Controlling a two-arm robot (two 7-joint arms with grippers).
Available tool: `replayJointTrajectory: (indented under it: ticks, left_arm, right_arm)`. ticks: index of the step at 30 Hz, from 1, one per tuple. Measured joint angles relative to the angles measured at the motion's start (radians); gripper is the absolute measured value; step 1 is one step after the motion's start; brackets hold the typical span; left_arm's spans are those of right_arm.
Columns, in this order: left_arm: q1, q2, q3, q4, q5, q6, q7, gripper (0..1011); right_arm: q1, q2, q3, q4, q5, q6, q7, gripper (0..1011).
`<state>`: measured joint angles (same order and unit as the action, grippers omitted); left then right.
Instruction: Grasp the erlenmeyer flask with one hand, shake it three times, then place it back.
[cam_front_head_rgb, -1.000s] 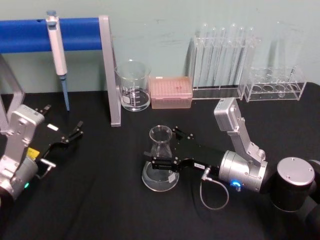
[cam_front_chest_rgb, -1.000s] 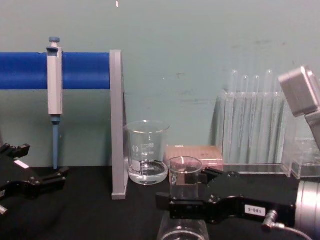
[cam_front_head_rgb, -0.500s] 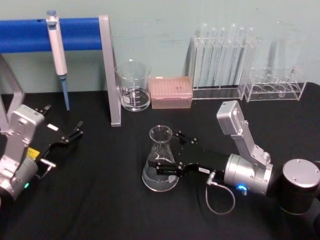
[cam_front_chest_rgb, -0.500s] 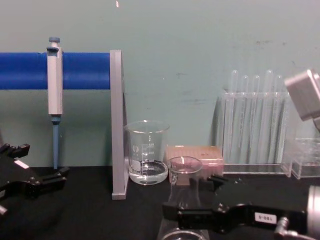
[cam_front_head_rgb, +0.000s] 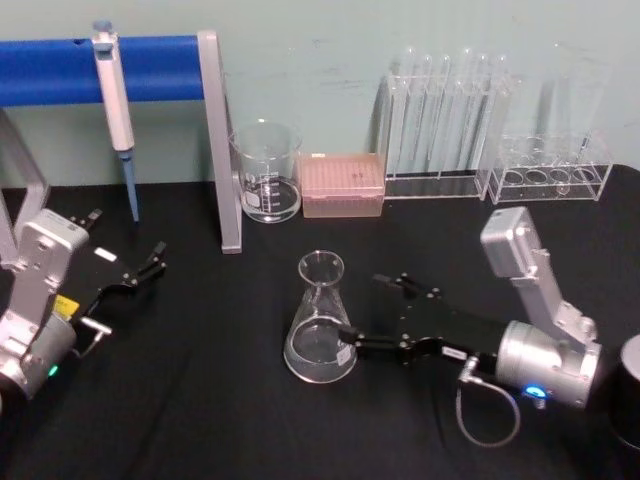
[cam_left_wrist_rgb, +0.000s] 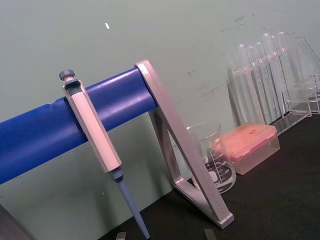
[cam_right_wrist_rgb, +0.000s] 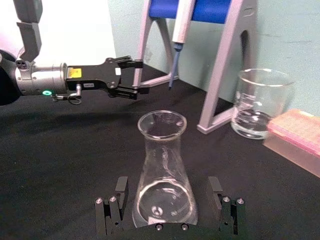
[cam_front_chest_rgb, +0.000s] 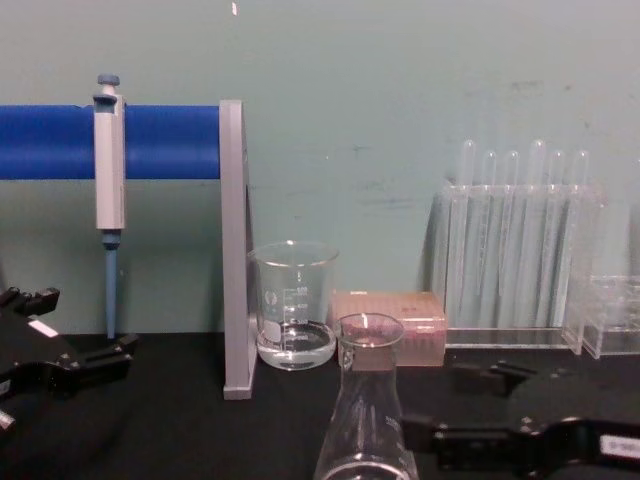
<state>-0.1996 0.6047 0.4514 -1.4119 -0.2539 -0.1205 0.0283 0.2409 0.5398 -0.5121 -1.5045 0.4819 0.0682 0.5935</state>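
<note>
Since a second ago, when the right gripper's jaws were open about the flask above its base, the one change is a retreat toward the right of the frame; I judge the put-back done and the task at or near its end. Items, left to right in the head view. Left gripper (cam_front_head_rgb: 128, 277): black, parked at the lower left, fingers spread, empty, unmoved. Pipette (cam_front_head_rgb: 117, 105): grey-white body, blue tip, hung on a blue padded bar (cam_front_head_rgb: 60, 70) with a grey metal upright, upper left. Beaker (cam_front_head_rgb: 267, 172): straight-walled clear glass, white graduations, a little clear liquid at the bottom, upper centre. Erlenmeyer flask (cam_front_head_rgb: 320, 322): clear glass, conical, wide flat base, narrow neck, flared rim; it stands upright at the centre of the black cloth (cam_front_head_rgb: 220, 400), with no liquid that I can make out. Pink tip box (cam_front_head_rgb: 342, 184): translucent plastic, rectangular, just right of the beaker. Right gripper (cam_front_head_rgb: 372, 312): black flat jaws, silver wrist, low at centre right; the right wrist view shows its jaws spread to either side of the flask's base, apart from the glass. Test tubes (cam_front_head_rgb: 445, 110): thin, clear, upright in a clear acrylic rack, upper right; a second, lower clear rack (cam_front_head_rgb: 553, 180) beside it.
</note>
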Motion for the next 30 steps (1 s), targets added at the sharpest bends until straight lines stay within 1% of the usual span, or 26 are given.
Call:
replayJointTrajectory:
  ticks: [3,6,7,8,9,10,11,12,13,15,16,18,19,20,21,24,26,27,30]
  left_arm:
    - [0.0,0.0,0.0,0.0,0.0,0.0,0.0,1001]
    - [0.0,0.0,0.0,0.0,0.0,0.0,0.0,1001]
    - [0.0,0.0,0.0,0.0,0.0,0.0,0.0,1001]
    - [0.0,0.0,0.0,0.0,0.0,0.0,0.0,1001]
    - [0.0,0.0,0.0,0.0,0.0,0.0,0.0,1001]
    - [0.0,0.0,0.0,0.0,0.0,0.0,0.0,1001]
    - [0.0,0.0,0.0,0.0,0.0,0.0,0.0,1001]
    - [0.0,0.0,0.0,0.0,0.0,0.0,0.0,1001]
    - [0.0,0.0,0.0,0.0,0.0,0.0,0.0,1001]
    - [0.0,0.0,0.0,0.0,0.0,0.0,0.0,1001]
    - [0.0,0.0,0.0,0.0,0.0,0.0,0.0,1001]
    - [0.0,0.0,0.0,0.0,0.0,0.0,0.0,1001]
    - [0.0,0.0,0.0,0.0,0.0,0.0,0.0,1001]
    - [0.0,0.0,0.0,0.0,0.0,0.0,0.0,1001]
    - [0.0,0.0,0.0,0.0,0.0,0.0,0.0,1001]
    - [0.0,0.0,0.0,0.0,0.0,0.0,0.0,1001]
    - [0.0,0.0,0.0,0.0,0.0,0.0,0.0,1001]
    - [0.0,0.0,0.0,0.0,0.0,0.0,0.0,1001]
    - [0.0,0.0,0.0,0.0,0.0,0.0,0.0,1001]
  right_arm:
    - [-0.024,0.023,0.024,-0.035,0.01,0.008,-0.023,1003]
    - [-0.043,0.036,0.048,-0.06,0.018,0.009,-0.046,1002]
    - [-0.054,0.042,0.067,-0.074,0.022,0.006,-0.064,1002]
    - [-0.059,0.044,0.077,-0.081,0.024,0.002,-0.074,1003]
    - [-0.071,0.046,0.1,-0.093,0.028,-0.012,-0.094,1003]
    - [-0.077,0.045,0.111,-0.099,0.029,-0.022,-0.105,1002]
    - [-0.091,0.04,0.136,-0.111,0.03,-0.046,-0.135,1002]
    - [-0.091,0.04,0.136,-0.111,0.03,-0.046,-0.135,1002]
    - [-0.107,0.03,0.162,-0.121,0.028,-0.075,-0.168,1002]
    - [-0.12,0.018,0.183,-0.129,0.021,-0.102,-0.198,1003]
    - [-0.133,0.001,0.206,-0.136,0.01,-0.13,-0.231,1002]
    - [-0.142,-0.015,0.221,-0.139,-0.003,-0.153,-0.263,1003]
    - [-0.147,-0.031,0.234,-0.14,-0.017,-0.167,-0.293,1002]
    - [-0.149,-0.038,0.238,-0.14,-0.025,-0.171,-0.305,1002]
    - [-0.151,-0.054,0.244,-0.139,-0.041,-0.178,-0.334,1002]
    - [-0.151,-0.079,0.252,-0.131,-0.065,-0.179,-0.376,1002]
    - [-0.149,-0.104,0.256,-0.119,-0.085,-0.174,-0.413,1002]
    - [-0.146,-0.123,0.258,-0.106,-0.099,-0.165,-0.439,1002]
    - [-0.139,-0.149,0.259,-0.08,-0.115,-0.152,-0.469,1002]
